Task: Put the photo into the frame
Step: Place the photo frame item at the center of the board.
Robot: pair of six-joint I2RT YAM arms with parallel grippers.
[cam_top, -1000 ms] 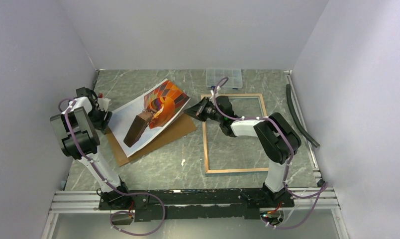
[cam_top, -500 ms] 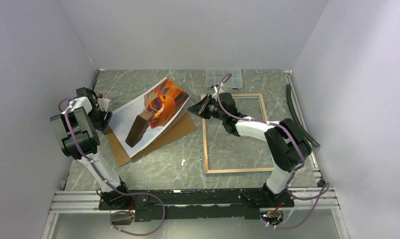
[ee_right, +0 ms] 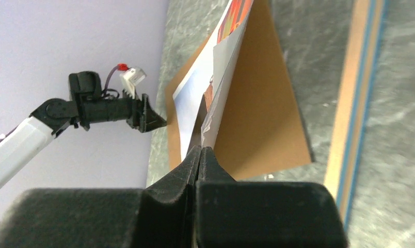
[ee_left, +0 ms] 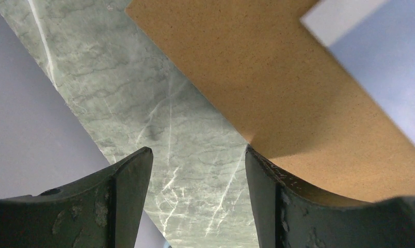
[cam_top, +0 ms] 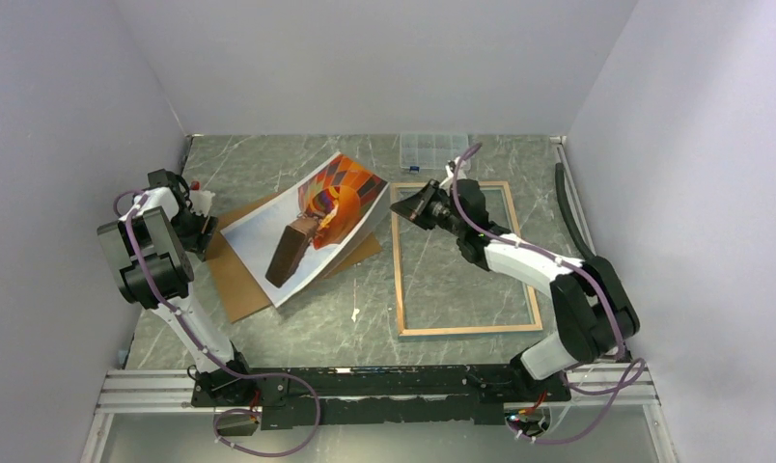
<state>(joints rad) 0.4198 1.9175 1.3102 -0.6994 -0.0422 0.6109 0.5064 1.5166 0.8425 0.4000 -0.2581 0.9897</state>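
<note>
The photo [cam_top: 307, 227], an orange balloon print with a brown basket, lies tilted across the brown backing board [cam_top: 241, 291]. Its right edge is lifted off the table. My right gripper [cam_top: 401, 210] is shut on that raised edge, just over the left rail of the frame [cam_top: 400, 280]. In the right wrist view the fingertips [ee_right: 201, 148] pinch the thin sheet [ee_right: 230, 57], with the frame's blue and tan rail [ee_right: 356, 103] to the right. My left gripper [cam_top: 210, 224] stands open at the board's left corner, over bare table [ee_left: 197, 152], holding nothing.
A small clear compartment box [cam_top: 434, 148] sits at the back beyond the frame. A black hose [cam_top: 582, 227] runs along the right wall. The backing board [ee_left: 277, 77] fills much of the left wrist view. Grey walls close in both sides.
My right gripper has drawn the photo's raised edge to the right, from over the board to the frame's left rail. The photo slid along with it. The left arm stayed still.
</note>
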